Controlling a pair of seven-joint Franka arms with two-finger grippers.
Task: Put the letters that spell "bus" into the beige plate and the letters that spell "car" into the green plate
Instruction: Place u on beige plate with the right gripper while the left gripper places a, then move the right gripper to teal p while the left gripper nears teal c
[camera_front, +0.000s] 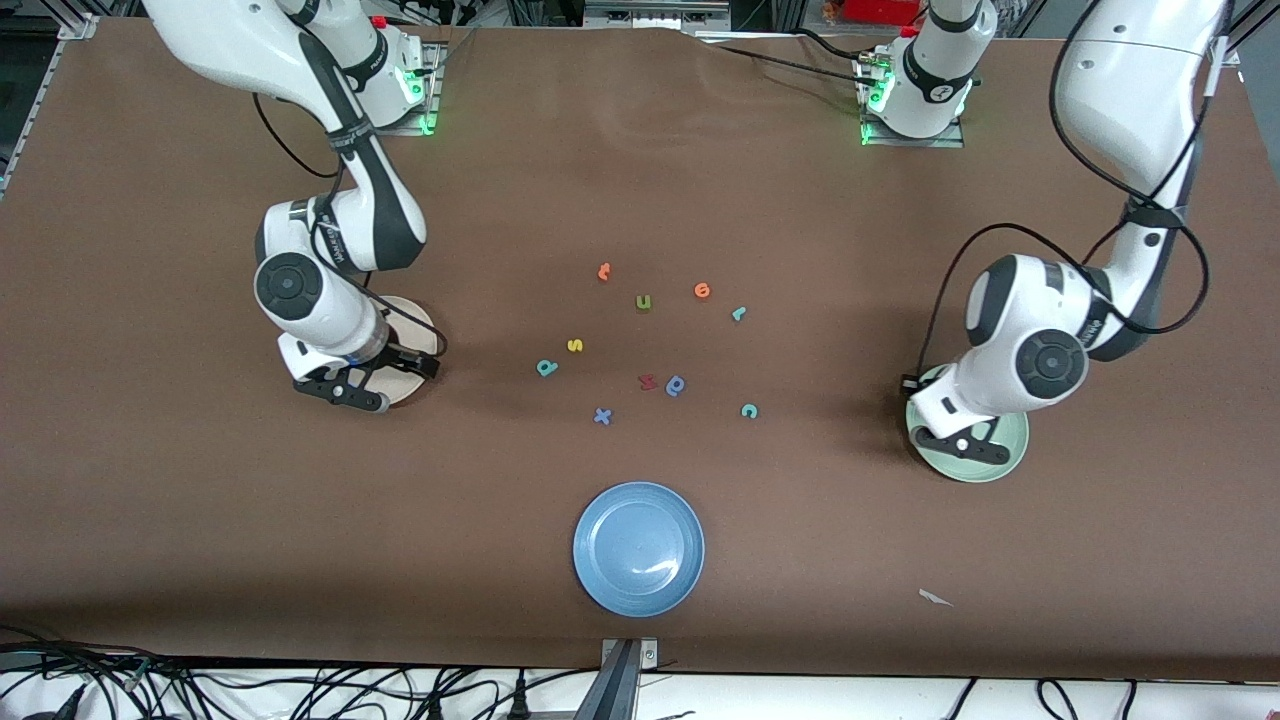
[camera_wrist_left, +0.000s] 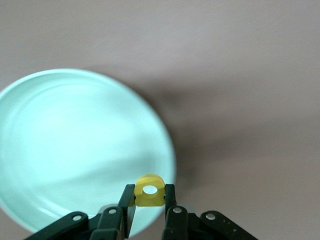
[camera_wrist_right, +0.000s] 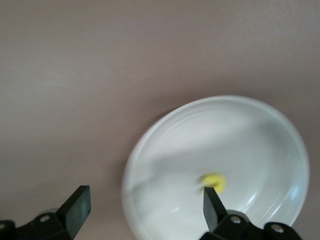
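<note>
Brown tabletop (camera_front: 200, 520): we note 3 plates and a loose scatter of small foam letters mid-table.
Left pincer (camera_wrist_left: 149, 200): over the green plate (camera_front: 1010, 455) at the left arm's end; its fingers are narrow, clamped on a yellow letter (camera_wrist_left: 149, 190) with a round hole, which we take for the "a".
Right pincer (camera_wrist_right: 145, 202): over the beige plate (camera_front: 425, 330) at the right arm's end; fingers spread wide, holding nothing.
Beige plate contents: 1 small yellow piece (camera_wrist_right: 214, 181) lies inside, blurred; we cannot tell which letter it is.
Yellow "s" (camera_front: 575, 345): on the tabletop, just beside the teal "b" (camera_front: 546, 368), both on the side of the scatter toward the right arm's end.
Teal "c" (camera_front: 749, 411): on the tabletop, toward the left arm's end of the scatter.
Teal "r" (camera_front: 739, 313): farther from the front camera than the "c".
Other letters: olive "u" (camera_front: 643, 303), 2 orange ones (camera_front: 603, 271) (camera_front: 702, 290), a red one (camera_front: 648, 381) near a blue round one (camera_front: 676, 385), a blue "x" (camera_front: 602, 416).
Blue plate (camera_front: 639, 548): nearest the front camera, with no letter in it.
</note>
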